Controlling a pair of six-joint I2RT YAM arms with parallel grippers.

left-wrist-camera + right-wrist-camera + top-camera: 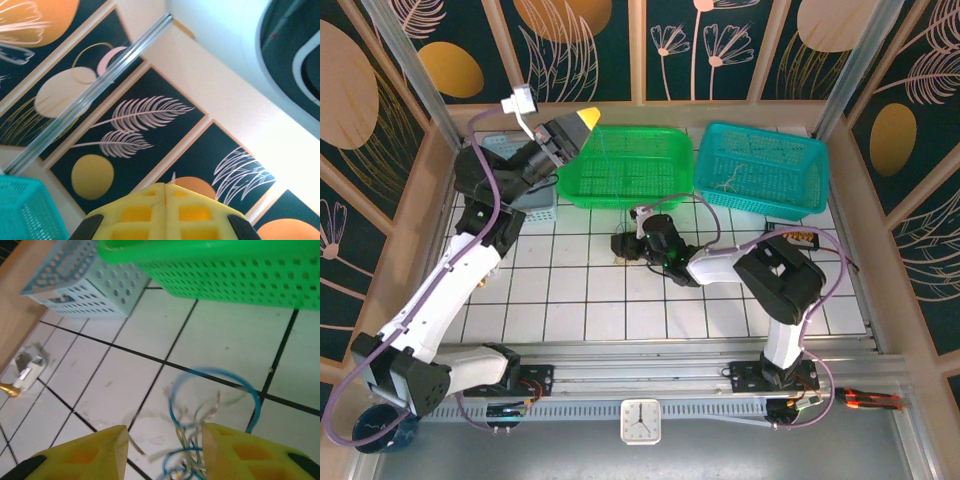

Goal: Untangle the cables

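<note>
The cables [212, 371] lie as a small tangle on the white tiles: a blue loop with whitish and yellowish thin wires, blurred. My right gripper [165, 440] hangs low over them, open, its yellow fingers [100, 450] on either side of the tangle, which sits close to the right-hand finger. From above, the right gripper [624, 245] is at the table's middle, just in front of the green basket [620, 200]. My left gripper [582, 120] is raised above that basket's left corner, pointing up at the wall, with its yellow fingers [135, 210] pressed together and a thin blue wire between them.
A teal basket [760, 205] at the back right holds a thin whitish wire [730, 183]. A small grey-blue basket [532, 205] stands left of the green one. A small white plug-like part [27, 370] lies by the left wooden wall. Wooden walls ring the table.
</note>
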